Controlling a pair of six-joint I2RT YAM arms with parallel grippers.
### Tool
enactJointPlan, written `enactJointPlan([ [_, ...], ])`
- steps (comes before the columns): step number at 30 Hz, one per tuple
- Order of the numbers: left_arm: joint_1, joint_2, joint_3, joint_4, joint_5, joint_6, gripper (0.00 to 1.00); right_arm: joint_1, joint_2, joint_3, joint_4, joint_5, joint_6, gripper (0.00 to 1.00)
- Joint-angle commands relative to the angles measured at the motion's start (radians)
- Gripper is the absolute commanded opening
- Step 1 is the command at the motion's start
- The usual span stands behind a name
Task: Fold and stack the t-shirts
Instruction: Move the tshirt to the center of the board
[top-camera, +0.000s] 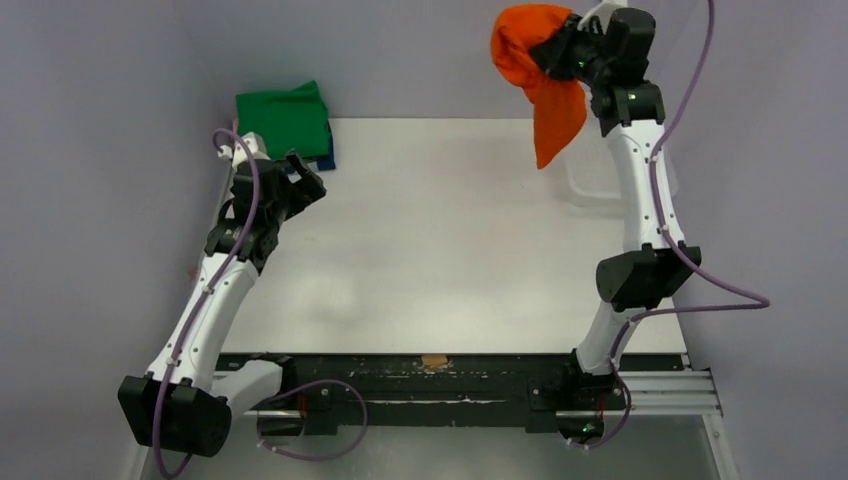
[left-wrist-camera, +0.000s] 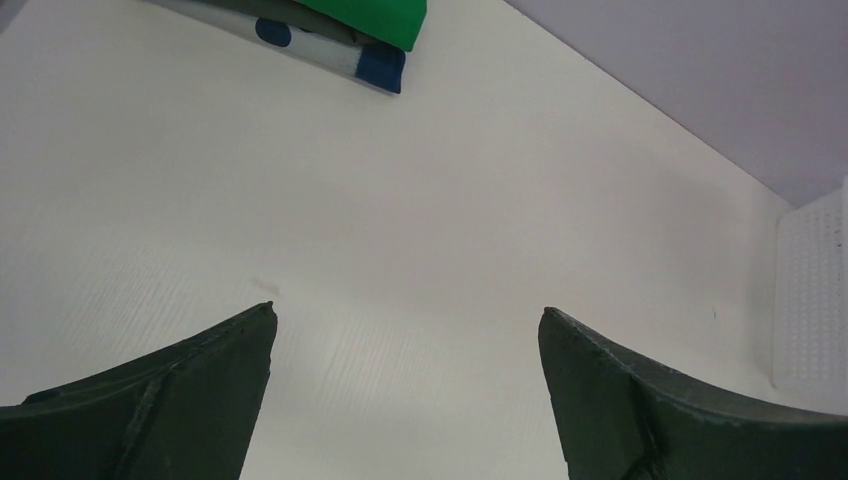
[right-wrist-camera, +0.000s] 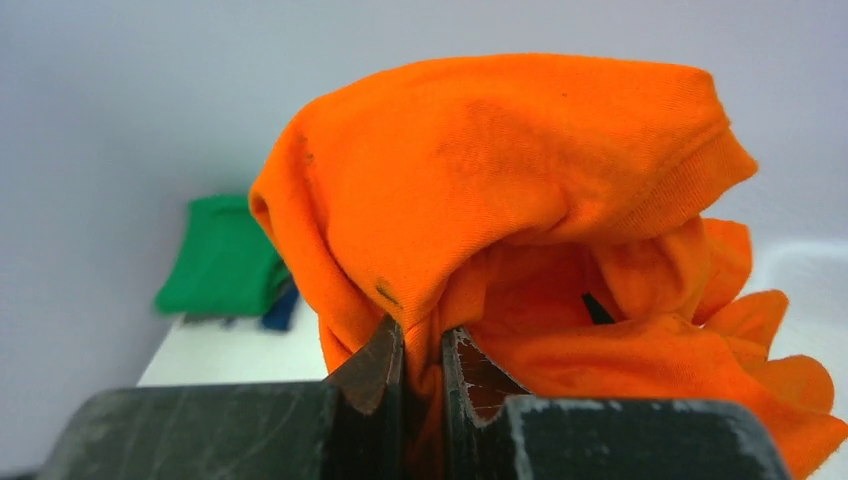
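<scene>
One white mesh basket (left-wrist-camera: 815, 290) sits at the far right of the table (top-camera: 450, 250); its contents cannot be made out. One orange t-shirt (top-camera: 545, 100) hangs above it, pinched in the right end effector (top-camera: 562, 50). At the far left, one green t-shirt (top-camera: 283, 118) tops a folded stack, with blue fabric (left-wrist-camera: 381, 66) beneath. The left end effector (top-camera: 300, 183) hovers nearby, spread.

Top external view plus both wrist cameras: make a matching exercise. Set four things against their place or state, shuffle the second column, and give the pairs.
Things
1. orange t-shirt
2. green t-shirt
3. left gripper
4. mesh basket

Place or state
A. open, above the table
B. at the table's far right side
C. bunched and lifted, pinched in the shut right gripper
D. folded, at the table's far left corner

Pairs: 1-C, 2-D, 3-A, 4-B
</scene>
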Motion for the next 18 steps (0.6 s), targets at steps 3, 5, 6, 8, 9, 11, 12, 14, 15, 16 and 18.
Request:
enactJointPlan([
  [3,0.001,-0.110,-0.040,-0.034,-0.027,0.008,1.00,0.208,-0.105,0.033,-0.079,-0.338,-0.148,0.00],
  [5,0.002,-0.144,-0.037,-0.072,-0.035,0.008,1.00,0.238,-0.110,0.025,-0.087,-0.418,-0.158,0.01],
  [6,0.001,-0.158,-0.035,-0.092,-0.039,0.007,1.00,0.241,-0.110,0.008,-0.084,-0.462,-0.145,0.02],
  [8,0.001,-0.187,-0.031,-0.133,-0.039,0.002,1.00,0.240,-0.117,-0.066,-0.084,-0.492,-0.128,0.06],
  [9,0.001,-0.198,-0.037,-0.148,-0.040,-0.003,1.00,0.238,-0.125,-0.128,-0.084,-0.457,-0.122,0.10],
  [11,0.001,-0.213,-0.050,-0.177,-0.044,-0.027,1.00,0.234,-0.138,-0.277,-0.077,-0.272,-0.106,0.19],
  [12,0.001,-0.217,-0.054,-0.191,-0.040,-0.040,1.00,0.226,-0.136,-0.346,-0.070,-0.191,-0.085,0.28],
  [14,0.001,-0.213,-0.067,-0.202,-0.007,-0.060,1.00,0.202,-0.108,-0.460,-0.087,-0.044,-0.039,0.52],
  [15,0.001,-0.206,-0.074,-0.200,0.018,-0.067,1.00,0.192,-0.090,-0.491,-0.118,0.052,-0.012,0.61],
  [16,0.001,-0.196,-0.078,-0.201,0.039,-0.074,1.00,0.183,-0.079,-0.518,-0.155,0.140,-0.005,0.64],
  [18,0.000,-0.163,-0.083,-0.208,0.086,-0.086,1.00,0.178,-0.099,-0.589,-0.201,0.300,0.013,0.70],
])
